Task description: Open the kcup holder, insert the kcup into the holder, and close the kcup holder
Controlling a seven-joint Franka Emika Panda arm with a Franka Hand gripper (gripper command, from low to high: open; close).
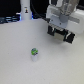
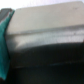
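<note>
One pod on the table, the arm up over the table.

From the exterior view's left: a white robot column [image 1: 25, 9] at the back, the kcup [image 1: 34, 52] upright mid-table, then the gripper [image 1: 60, 35] above the table. Jaw spread cannot be told; wrist view blurred.

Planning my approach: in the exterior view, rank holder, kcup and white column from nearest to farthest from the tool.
Holder: not seen, so I can't rank it.
1. Kcup, mid-table, and white column, far on the exterior view's left: too close to call.
</note>
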